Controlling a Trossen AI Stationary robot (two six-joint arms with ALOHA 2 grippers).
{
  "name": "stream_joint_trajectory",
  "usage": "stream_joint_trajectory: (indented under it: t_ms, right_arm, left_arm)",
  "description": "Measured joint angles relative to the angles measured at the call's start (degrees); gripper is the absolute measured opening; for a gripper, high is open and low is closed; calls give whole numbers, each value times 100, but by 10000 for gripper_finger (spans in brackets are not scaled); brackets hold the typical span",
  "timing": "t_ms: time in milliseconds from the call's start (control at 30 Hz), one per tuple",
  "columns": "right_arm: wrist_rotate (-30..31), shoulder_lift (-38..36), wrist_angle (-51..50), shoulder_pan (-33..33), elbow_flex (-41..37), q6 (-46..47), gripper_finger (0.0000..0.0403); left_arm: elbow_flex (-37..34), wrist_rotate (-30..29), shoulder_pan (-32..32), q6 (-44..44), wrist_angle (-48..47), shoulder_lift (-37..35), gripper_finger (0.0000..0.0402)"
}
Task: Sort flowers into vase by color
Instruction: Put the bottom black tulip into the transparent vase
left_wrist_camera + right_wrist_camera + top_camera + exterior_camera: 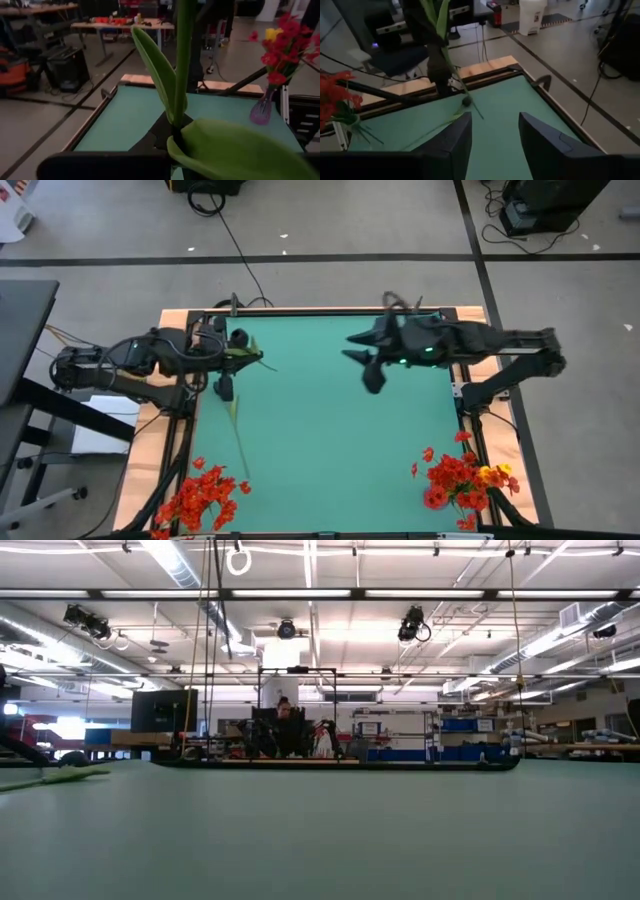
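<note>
My left gripper (232, 360) (175, 145) hovers by the table's far left, shut on a green flower stem (182, 50) with long leaves (156, 65). Its dark, round head shows in the high view. My right gripper (350, 348) (495, 135) hangs open over the far middle, with nothing between its fingers. It looks toward the left gripper (439, 65). A loose stem (238, 435) (55, 778) lies on the mat and runs toward the near left. Red flowers (200, 495) (335, 95) stand at the near left corner. Red and yellow flowers (462, 480) (280, 40) stand in a purple vase (261, 107) at the near right. My left gripper pinches the stem where its leaves branch off (176, 131). The fingers come almost level from the table's left and lie across the stem. Stem and leaves run on beyond the fingers. A thin end (472, 107) slants down toward the mat; whether it touches, I cannot tell.
The green mat (320, 440) has open room in its middle and near part. A wooden border (300, 310) frames it, and a metal bracket (543, 80) stands at the far edge. Cables cross the floor beyond the table.
</note>
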Motion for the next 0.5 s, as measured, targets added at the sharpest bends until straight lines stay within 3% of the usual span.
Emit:
stream_joint_trajectory:
  t_ms: [333, 500]
  right_arm:
    - [-334, -2081, 1688, 11, -2569, 208, 164]
    - [-336, -2765, 2256, 10, -3365, 73, 164]
  left_arm:
    - [0, 12, 297, -283, 33, 63, 20]
    - [2, 11, 378, -315, 50, 128, 20]
